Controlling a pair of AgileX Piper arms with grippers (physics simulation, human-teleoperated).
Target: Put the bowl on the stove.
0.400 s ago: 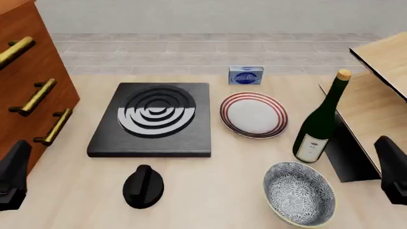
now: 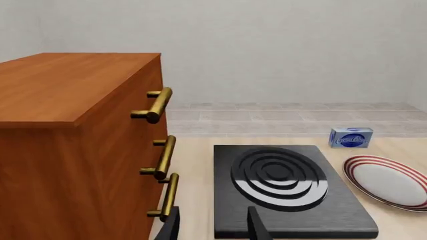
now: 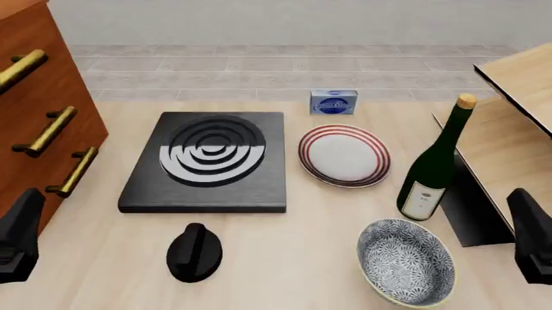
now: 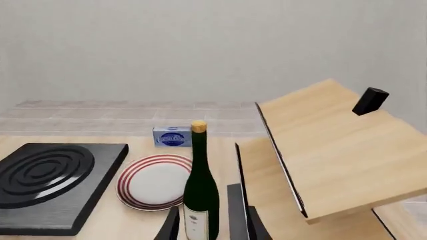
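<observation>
The bowl (image 3: pixel 405 261), deep with a blue-grey floral inside and a pale rim, sits upright on the table at the front right. The stove (image 3: pixel 211 158), a flat black slab with black and silver-white rings, lies left of centre; it also shows in the left wrist view (image 2: pixel 287 190) and the right wrist view (image 4: pixel 47 175). My left gripper (image 3: pixel 19 232) is at the front left corner, open and empty (image 2: pixel 213 215). My right gripper (image 3: pixel 528 232) is at the front right corner, right of the bowl, open and empty (image 4: pixel 210 225). The bowl is out of both wrist views.
A wooden drawer cabinet (image 3: pixel 35 123) with brass handles stands at the left. A black knob (image 3: pixel 195 252) lies in front of the stove. A red-ringed plate (image 3: pixel 343 155), a green wine bottle (image 3: pixel 434 165), a blue box (image 3: pixel 334 101) and a tilted wooden shelf (image 3: pixel 518 129) fill the right side.
</observation>
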